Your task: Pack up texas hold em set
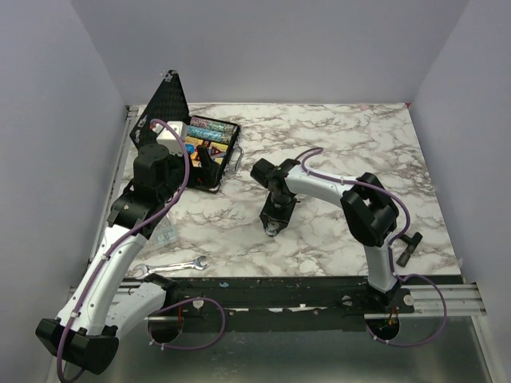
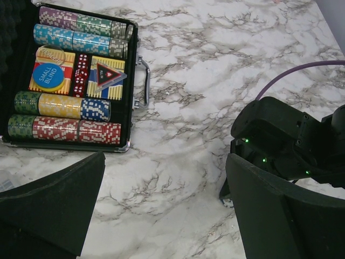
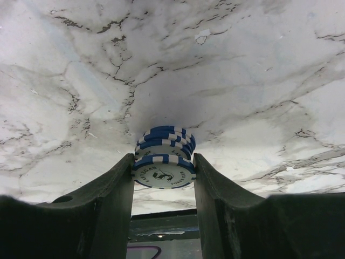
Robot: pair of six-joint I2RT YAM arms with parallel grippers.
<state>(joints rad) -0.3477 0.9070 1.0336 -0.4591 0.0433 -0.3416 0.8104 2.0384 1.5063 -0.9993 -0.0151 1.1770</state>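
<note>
The small black case (image 1: 215, 152) lies open at the back left, its lid (image 1: 172, 100) upright. In the left wrist view the case (image 2: 132, 81) holds rows of multicoloured chips (image 2: 64, 127), a yellow-blue card box (image 2: 54, 73) and a dark red triangle (image 2: 109, 74). My left gripper (image 2: 164, 210) is open and empty over bare marble near the case's front corner. My right gripper (image 3: 164, 172), pointing down at the table's middle (image 1: 274, 225), is shut on a short stack of blue-and-white chips (image 3: 164, 156) that rests on the marble.
A silver wrench (image 1: 172, 266) lies near the front edge by the left arm. A dark T-shaped piece (image 1: 407, 246) sits at the right by the right arm's base. The case's metal handle (image 2: 145, 81) faces the table's middle. Grey walls close three sides.
</note>
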